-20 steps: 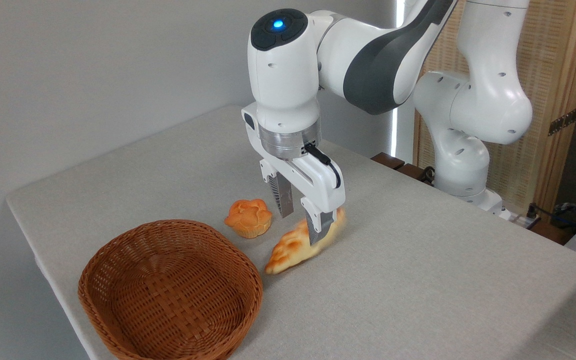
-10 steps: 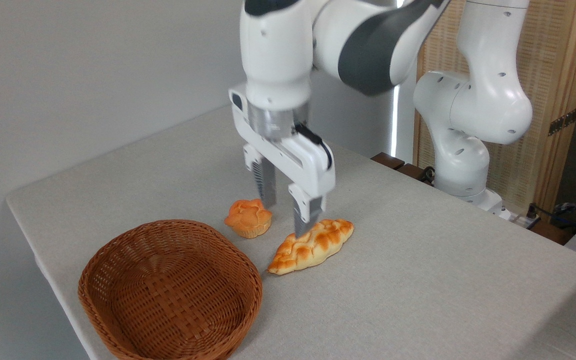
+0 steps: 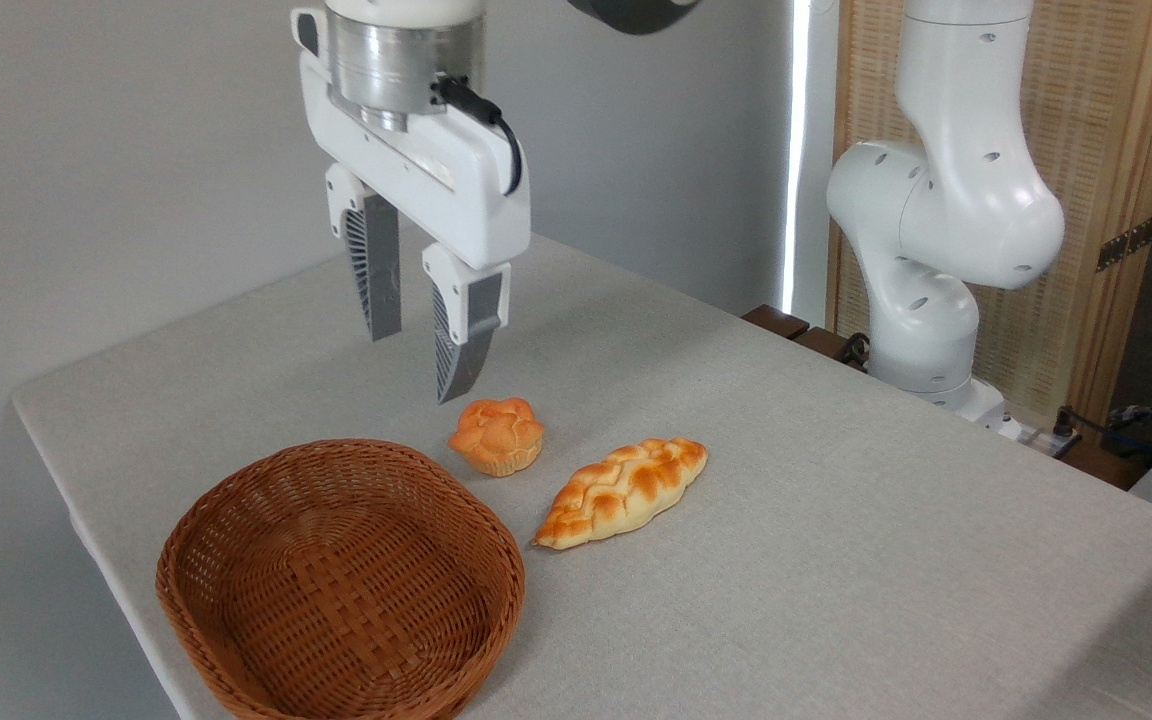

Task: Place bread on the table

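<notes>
On the counter, a wide grey fabric-like top with rounded corners, everything sits toward the near left part. The arm stands at the counter's far right edge, its white base column rising in front of a wooden screen; its upper links leave the top of the frame. The basket, brown woven wicker, rests at the counter's near left corner and holds nothing that can be seen. The end effector hangs in the air above and behind the basket, pointing down, its two fingers spread apart with nothing between them and well clear of all the items below. The bread, a long braided golden loaf with browned patches, lies flat on the counter just right of the basket, its near tip close to the basket's rim but apart from it, its far tip angled away to the right. The bun, small, round and orange, sits on the counter just behind the basket's right rim and near the bread's left side, touching neither.
</notes>
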Tool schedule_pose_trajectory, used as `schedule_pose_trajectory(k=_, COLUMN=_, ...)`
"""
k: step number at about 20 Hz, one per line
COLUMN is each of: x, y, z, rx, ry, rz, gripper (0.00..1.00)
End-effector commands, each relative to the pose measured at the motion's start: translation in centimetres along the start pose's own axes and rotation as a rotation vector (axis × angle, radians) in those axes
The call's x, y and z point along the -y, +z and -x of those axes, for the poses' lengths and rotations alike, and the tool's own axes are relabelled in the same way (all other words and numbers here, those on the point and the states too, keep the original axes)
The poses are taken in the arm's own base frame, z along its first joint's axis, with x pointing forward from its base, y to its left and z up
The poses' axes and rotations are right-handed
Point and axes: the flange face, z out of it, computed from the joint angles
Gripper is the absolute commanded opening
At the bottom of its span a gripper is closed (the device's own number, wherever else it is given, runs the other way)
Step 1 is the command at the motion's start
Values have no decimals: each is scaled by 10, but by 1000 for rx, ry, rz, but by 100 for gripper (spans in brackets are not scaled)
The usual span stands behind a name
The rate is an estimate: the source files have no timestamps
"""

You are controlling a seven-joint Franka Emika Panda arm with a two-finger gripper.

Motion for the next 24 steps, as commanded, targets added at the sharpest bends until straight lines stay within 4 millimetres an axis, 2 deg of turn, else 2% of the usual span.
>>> schedule_pose_trajectory(k=1, x=-6, y=5, z=-25, rx=74, ry=-34, rz=1, gripper=100)
schedule_pose_trajectory(k=3, x=-17, y=12, z=-34, rx=115, ry=-29, rz=-27, gripper=100)
schedule_pose_trajectory(k=5, x=-20, y=19, z=-35, rx=125, ry=-22, rz=-16, gripper=100)
schedule_pose_trajectory(k=14, x=-29, y=29, z=-21, rx=137, ry=-6, rz=-4, gripper=100)
schedule_pose_trajectory(k=24, x=-26, y=22, z=-17, rx=131, ry=-11, rz=-13, gripper=100)
